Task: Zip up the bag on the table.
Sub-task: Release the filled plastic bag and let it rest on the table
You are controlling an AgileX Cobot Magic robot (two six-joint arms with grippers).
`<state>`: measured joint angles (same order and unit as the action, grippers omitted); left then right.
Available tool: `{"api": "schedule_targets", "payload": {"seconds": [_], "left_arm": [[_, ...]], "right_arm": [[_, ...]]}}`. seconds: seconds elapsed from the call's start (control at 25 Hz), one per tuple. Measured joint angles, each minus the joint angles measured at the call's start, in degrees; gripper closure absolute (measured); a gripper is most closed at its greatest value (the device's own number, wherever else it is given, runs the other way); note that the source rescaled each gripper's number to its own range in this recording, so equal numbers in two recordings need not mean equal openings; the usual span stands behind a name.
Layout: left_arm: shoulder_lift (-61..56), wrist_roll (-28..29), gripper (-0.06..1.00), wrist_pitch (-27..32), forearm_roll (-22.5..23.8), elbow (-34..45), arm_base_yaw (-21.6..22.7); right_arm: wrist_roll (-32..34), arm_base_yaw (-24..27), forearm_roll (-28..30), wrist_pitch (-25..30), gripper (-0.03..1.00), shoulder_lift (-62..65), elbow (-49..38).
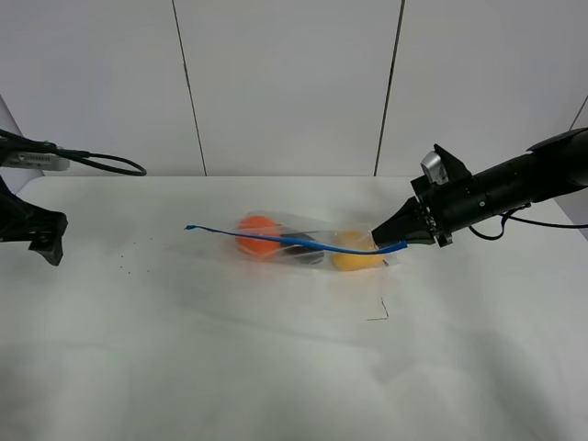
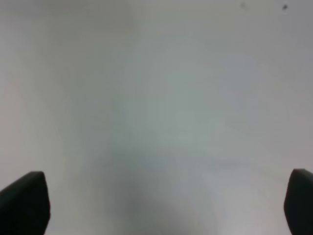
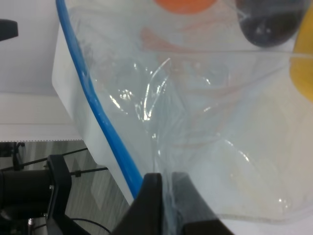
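Bag [image 1: 303, 246]: clear plastic, lying mid-worktop [image 1: 276, 367]. The blue zipper strip [image 1: 276, 238] runs along its length. Orange piece [image 1: 258, 234], dark piece [image 1: 310, 253] and yellow piece [image 1: 354, 254] are inside.
Right fingers [image 3: 149, 205]: clamped together on the bag's edge beside the strip.
Left fingers [image 2: 24, 203]: spread apart, empty, well apart from the bag.

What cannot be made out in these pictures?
The strip: sealed or open, too small and blurred in the high view; the right wrist view cuts it off.
The dark item in the bag: cut by the right wrist view's edge; partly behind the strip in the high view.
The left gripper: left wrist view shows only blurred fingertips.
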<state>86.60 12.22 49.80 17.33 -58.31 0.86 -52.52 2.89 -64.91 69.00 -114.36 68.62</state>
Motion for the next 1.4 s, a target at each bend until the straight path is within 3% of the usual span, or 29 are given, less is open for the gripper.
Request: {"api": "schedule_targets", "payload": {"seconds": [0.24,0.64,0.84,1.4], "left_arm": [[-2.33,-3.29,-0.06,1.04,-0.46,0.00,1.61],[-7.73,-3.41,-0.06,1.70,-1.68,0.86,1.61],[-16.04,-3.41,-0.06,-0.74,-1.85,5.18,1.69],[-49.63,-3.41,-0.06,0.67,-3.28,19.10,1.69]], "right_arm": [[-0.30,0.00,0.00,0.00,0.97,0.00,0.00],[-0.30,0.00,0.18,0.00,0.97,0.00,0.00],[-0.35,0.00,0.18,0.00,0.97,0.00,0.00],[-0.52,0.00,0.21,0.00,0.97,0.00,0.00]]}}
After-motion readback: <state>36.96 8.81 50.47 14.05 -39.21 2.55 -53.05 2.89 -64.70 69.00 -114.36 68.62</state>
